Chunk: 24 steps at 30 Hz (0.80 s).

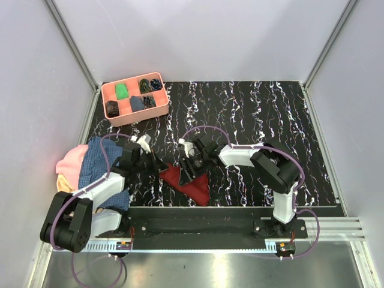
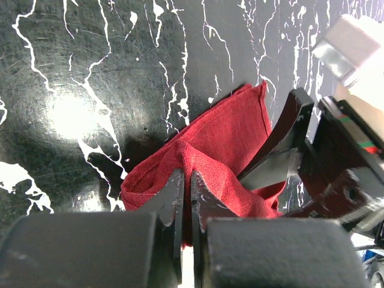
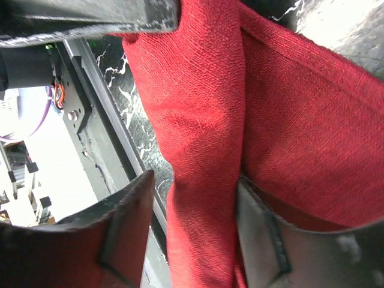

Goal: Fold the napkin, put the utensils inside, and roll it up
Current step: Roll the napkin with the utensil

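Note:
The dark red napkin (image 1: 193, 182) lies bunched near the table's front edge, between my two grippers. My left gripper (image 1: 161, 168) is shut on a raised fold at its left edge; the left wrist view shows the cloth (image 2: 228, 141) pinched between the closed jaws (image 2: 186, 186). My right gripper (image 1: 192, 165) is over the napkin's upper middle. In the right wrist view its jaws (image 3: 198, 231) stand apart around a hanging band of the napkin (image 3: 198, 120), which touches only the right finger (image 3: 270, 240). I cannot make out the utensils.
A pink compartment tray (image 1: 133, 117) with small dark and green items stands at the back left. A blue checked cloth (image 1: 99, 162) and a pink cloth (image 1: 71, 163) lie piled at the left edge. A metal rail (image 1: 198, 219) runs along the front.

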Available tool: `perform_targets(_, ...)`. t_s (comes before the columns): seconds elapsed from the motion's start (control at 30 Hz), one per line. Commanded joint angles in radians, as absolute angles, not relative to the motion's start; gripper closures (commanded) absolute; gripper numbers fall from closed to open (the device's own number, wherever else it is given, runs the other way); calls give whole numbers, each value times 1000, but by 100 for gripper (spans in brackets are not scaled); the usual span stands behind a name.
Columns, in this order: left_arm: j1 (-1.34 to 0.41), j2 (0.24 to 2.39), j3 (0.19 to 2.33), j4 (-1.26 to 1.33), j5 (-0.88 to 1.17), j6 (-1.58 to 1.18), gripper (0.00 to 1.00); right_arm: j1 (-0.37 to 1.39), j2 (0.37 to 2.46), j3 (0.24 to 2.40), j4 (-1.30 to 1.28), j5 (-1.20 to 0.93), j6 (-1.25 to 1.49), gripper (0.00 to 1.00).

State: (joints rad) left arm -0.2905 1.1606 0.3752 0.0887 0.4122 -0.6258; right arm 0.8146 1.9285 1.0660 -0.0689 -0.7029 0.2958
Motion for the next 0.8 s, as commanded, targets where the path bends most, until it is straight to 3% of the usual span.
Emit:
perform_targets(0.0,-305,1149,368,103,411,-603,100,792,1887,1098,-107,-666,296,33)
perform_targets(0.37,-318,1115,365,77,388,-595,100,758,1835,1127,-87,-680,345,21)
perform_targets(0.77,-325,1108,370,77,385,-595,100,733,1924,1138,-12,-568,388,21)
